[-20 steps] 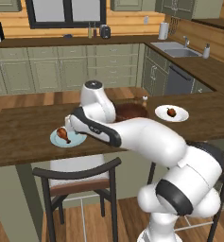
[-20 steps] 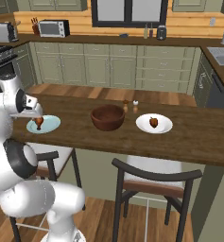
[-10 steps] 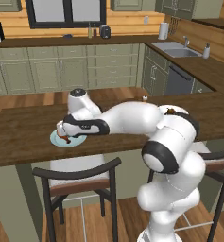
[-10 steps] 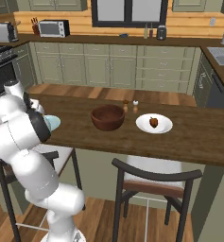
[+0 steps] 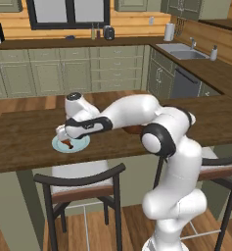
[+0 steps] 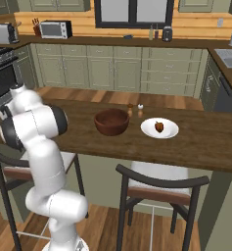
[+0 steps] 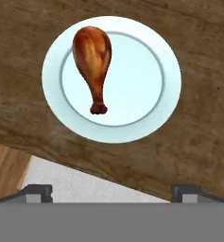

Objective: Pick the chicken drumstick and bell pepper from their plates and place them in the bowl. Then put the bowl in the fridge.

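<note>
The hand (image 7: 111, 189) hangs spread wide and empty above the pale blue plate (image 7: 146, 85) near the counter (image 7: 198, 142) edge, where the chicken drumstick (image 7: 92, 57) lies off-centre, bone end toward the fingers, so it looks lined up for a straight-down grab.

Stretched far out to the left from the base in the left base view, white forearm lying low and nearly level, hand bent downward at the wrist. Pincer (image 5: 64, 138) pointing straight down, hanging a little above the surface below. In the hand view, two dark fingertips (image 7: 36, 191) set wide apart at the bottom edge, nothing between them.
</note>
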Robot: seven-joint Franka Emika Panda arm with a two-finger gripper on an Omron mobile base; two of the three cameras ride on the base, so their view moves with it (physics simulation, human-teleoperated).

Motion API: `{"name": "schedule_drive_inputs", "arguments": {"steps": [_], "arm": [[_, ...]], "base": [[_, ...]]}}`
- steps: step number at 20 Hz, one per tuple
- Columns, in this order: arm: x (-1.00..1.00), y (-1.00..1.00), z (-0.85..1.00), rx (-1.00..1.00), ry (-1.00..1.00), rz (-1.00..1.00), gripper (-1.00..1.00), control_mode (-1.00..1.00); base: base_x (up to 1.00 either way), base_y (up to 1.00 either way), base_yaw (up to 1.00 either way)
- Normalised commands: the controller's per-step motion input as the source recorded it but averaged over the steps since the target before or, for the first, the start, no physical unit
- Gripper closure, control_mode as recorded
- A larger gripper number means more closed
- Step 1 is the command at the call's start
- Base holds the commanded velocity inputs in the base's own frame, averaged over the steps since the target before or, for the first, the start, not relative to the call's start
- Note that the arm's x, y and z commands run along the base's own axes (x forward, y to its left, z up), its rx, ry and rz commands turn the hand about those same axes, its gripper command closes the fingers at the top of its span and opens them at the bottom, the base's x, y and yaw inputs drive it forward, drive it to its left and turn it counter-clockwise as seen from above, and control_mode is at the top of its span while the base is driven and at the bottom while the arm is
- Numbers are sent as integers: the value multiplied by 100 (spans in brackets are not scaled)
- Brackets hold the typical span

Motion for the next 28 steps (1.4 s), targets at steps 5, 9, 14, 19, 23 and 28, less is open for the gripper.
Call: {"name": "schedule_drive_inputs", "arguments": {"steps": [5,9,14,19,23,28], "arm": [[39,9,-19,-3,1,1,-100,-100],[42,12,-35,-4,0,0,-100,-100],[42,19,-36,-1,0,0,-100,-100],[45,18,-24,-1,0,0,-100,-100],[47,14,-30,-1,0,0,-100,-100],[46,16,-34,0,0,0,-100,-100]], "base": [[0,0,0],[0,0,0],[0,0,0],[0,0,0],[0,0,0],[0,0,0]]}}
